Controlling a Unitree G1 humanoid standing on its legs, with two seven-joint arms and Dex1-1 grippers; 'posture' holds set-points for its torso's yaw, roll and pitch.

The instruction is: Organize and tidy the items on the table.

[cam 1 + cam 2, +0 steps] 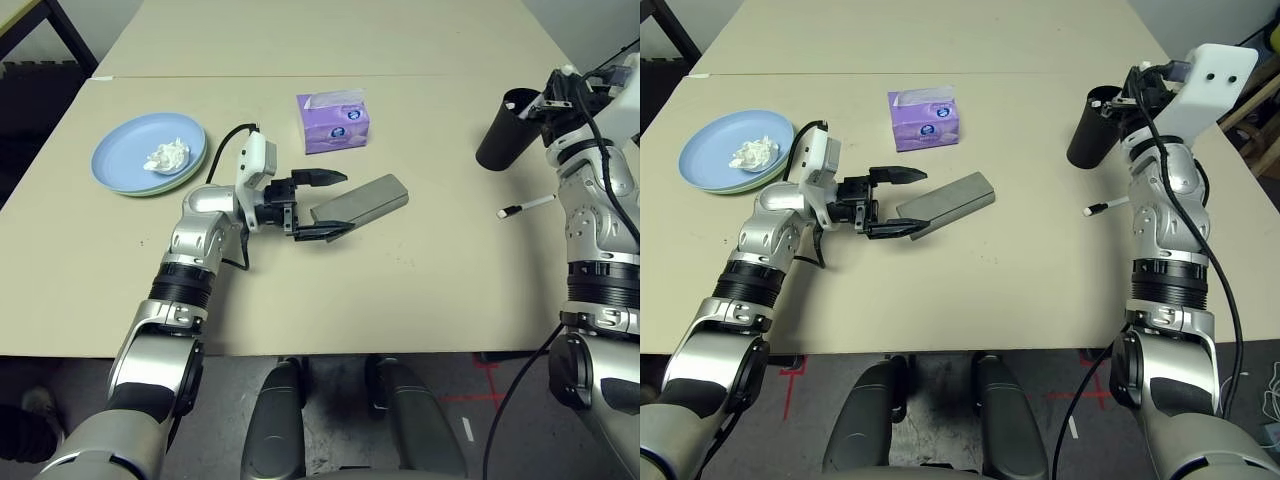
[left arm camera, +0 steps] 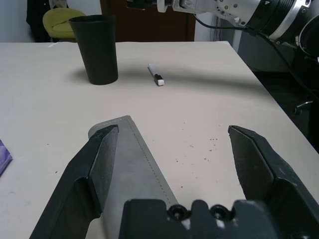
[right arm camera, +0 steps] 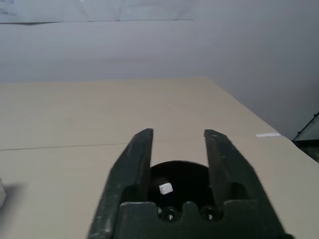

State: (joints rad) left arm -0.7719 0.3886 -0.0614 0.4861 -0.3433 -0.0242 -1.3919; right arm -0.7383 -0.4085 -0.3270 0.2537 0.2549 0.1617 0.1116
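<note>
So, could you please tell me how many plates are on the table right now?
2, stacked together at the table's far left: a light blue plate holding a crumpled tissue, on a pale green plate whose rim peeks out beneath. Any further plate under the stack would be hidden.

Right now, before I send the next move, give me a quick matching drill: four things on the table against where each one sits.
Things:
1. tissue wad
2. glasses case
3. white pen
4. black cup

Places:
A. under the right gripper
B. lying on bare table beside the cup
C. on the stacked plates
D. by the left gripper's open fingers

Pairs: 1-C, 2-D, 3-B, 4-A
</note>
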